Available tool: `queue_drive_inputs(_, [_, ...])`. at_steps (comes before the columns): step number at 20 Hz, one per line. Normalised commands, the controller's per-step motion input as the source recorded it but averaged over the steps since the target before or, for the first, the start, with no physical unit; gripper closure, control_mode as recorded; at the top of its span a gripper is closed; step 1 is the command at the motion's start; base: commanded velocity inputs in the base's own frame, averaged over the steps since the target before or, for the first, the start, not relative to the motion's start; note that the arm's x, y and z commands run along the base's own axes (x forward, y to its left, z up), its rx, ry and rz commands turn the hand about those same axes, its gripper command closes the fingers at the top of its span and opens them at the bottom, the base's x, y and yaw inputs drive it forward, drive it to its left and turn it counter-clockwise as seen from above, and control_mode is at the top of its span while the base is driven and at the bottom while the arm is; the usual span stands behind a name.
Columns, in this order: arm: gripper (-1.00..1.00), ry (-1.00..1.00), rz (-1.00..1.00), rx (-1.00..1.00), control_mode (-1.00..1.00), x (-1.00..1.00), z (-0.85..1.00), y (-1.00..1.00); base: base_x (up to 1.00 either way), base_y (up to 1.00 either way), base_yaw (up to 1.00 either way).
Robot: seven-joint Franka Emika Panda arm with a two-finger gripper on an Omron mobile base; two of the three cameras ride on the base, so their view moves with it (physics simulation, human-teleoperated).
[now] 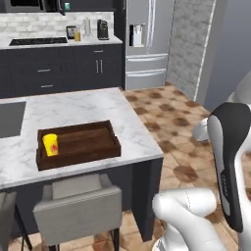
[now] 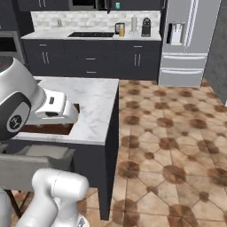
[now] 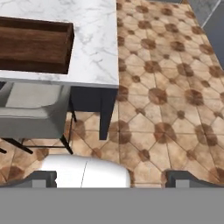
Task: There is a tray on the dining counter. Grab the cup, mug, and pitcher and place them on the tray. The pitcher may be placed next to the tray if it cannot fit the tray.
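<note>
The dark brown tray (image 1: 93,141) lies on the marble dining counter (image 1: 88,110); its right end shows in the hand view (image 3: 35,46) and a strip of it under my arm (image 2: 48,129). The yellow cup (image 1: 50,144) stands upright inside the tray's left end. A small amber-orange pitcher (image 1: 77,36) (image 2: 120,29) stands on the far back counter. A tiny teal thing, perhaps the mug (image 1: 67,6) (image 2: 117,5), sits high by the upper cabinets. My gripper (image 3: 113,179) hangs high off the counter's right corner, open, fingers wide apart and nothing between them.
A grey chair (image 1: 78,201) (image 3: 30,113) is tucked under the counter's near edge. A dark inset (image 1: 10,117) sits at the counter's left. A steel fridge (image 1: 147,44) stands at the back. Tiled floor (image 3: 166,87) spreads to the right.
</note>
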Motion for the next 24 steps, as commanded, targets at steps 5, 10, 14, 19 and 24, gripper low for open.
queue_drive_inputs(5, [-1.00, 0.00, 0.00, 0.00, 1.00, 0.00, 0.00, 0.00, -0.28, -1.00, -0.01])
queue_drive_inputs(10, [-1.00, 0.00, 0.00, 0.00, 1.00, 0.00, 0.00, 0.00, -0.09, -1.00, -0.06])
queue_drive_inputs(14, [-1.00, 0.00, 0.00, 0.00, 1.00, 0.00, 0.00, 0.00, 0.00, -1.00, -0.08])
queue_drive_inputs(19, [-1.00, 0.00, 0.00, 0.00, 1.00, 0.00, 0.00, 0.00, 0.16, -1.00, -0.06])
queue_drive_inputs(24, [-1.00, 0.00, 0.00, 0.00, 1.00, 0.00, 0.00, 0.00, 0.69, -0.91, -0.01])
